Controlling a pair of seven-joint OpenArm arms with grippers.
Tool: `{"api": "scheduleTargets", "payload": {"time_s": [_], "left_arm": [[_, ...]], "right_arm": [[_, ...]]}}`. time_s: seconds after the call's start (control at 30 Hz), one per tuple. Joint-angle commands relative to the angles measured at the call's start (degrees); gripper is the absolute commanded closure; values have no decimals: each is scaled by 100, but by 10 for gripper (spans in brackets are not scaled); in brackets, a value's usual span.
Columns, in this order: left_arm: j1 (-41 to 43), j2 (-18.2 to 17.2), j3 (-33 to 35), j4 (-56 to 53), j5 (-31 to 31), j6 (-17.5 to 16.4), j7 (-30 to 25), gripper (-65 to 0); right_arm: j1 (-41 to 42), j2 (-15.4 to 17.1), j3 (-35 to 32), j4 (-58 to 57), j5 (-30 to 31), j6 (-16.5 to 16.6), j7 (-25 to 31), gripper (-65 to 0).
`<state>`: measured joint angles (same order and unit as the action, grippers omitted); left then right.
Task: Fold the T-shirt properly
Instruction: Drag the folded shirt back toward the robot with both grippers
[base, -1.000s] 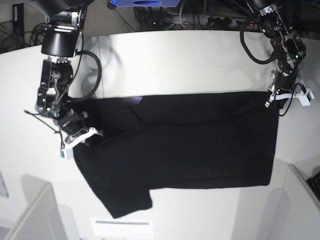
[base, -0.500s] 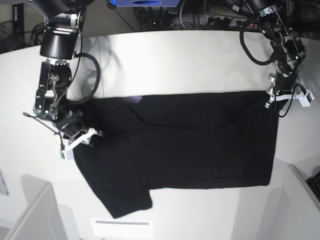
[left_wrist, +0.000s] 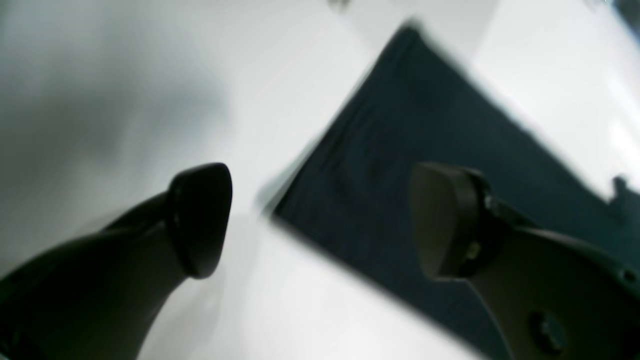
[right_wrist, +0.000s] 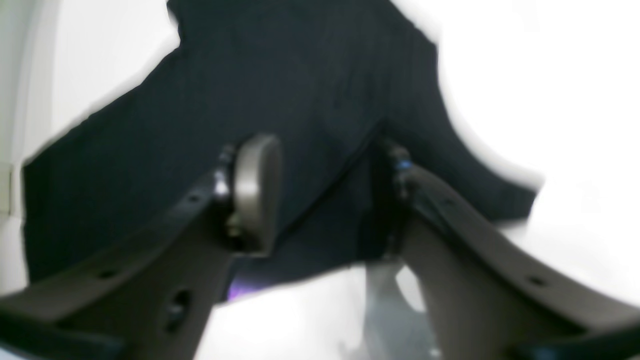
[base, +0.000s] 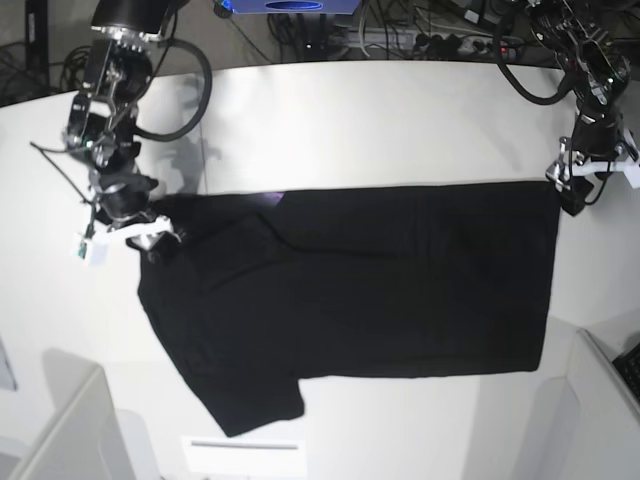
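The black T-shirt (base: 380, 285) lies flat on the white table (base: 380, 120) (plain side up). Left gripper (left_wrist: 320, 220) gapes wide and right gripper (right_wrist: 325, 195) is about half open, both holding nothing.

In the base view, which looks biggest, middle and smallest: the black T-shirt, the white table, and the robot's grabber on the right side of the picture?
1. The white table looks biggest.
2. The T-shirt is next, covering much of it.
3. The left gripper looks smallest by far.

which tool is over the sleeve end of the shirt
The right tool, on the base view's left, hangs above the T-shirt at its sleeve end. The left tool is at the far straight corner.
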<state>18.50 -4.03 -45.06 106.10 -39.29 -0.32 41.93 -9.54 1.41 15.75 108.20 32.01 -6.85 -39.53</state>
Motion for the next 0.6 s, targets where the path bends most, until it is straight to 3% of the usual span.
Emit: {"api": "scheduleTargets", "payload": {"time_s": [0.0, 0.13, 0.27, 0.4, 0.57], "left_arm": [[44, 38, -79, -21, -76, -228, -92, -533], [9, 311, -668, -698, -76, -764, -92, -533], [-255, 329, -905, -1156, -76, -1203, -75, -533], [-474, 320, -905, -1384, -67, -1256, -83, -533], [-764, 320, -888, -1481, -32, -1256, -83, -533]], "right_arm": [[-70, -40, 126, 156, 21, -49, 159, -321], [-475, -497, 601, 235, 30, 13, 159, -359], [-554, -646, 918, 6, 30, 364, 159, -359], [-545, -664, 997, -363, 30, 470, 177, -359], [-475, -629, 979, -768, 30, 479, 722, -359]]}}
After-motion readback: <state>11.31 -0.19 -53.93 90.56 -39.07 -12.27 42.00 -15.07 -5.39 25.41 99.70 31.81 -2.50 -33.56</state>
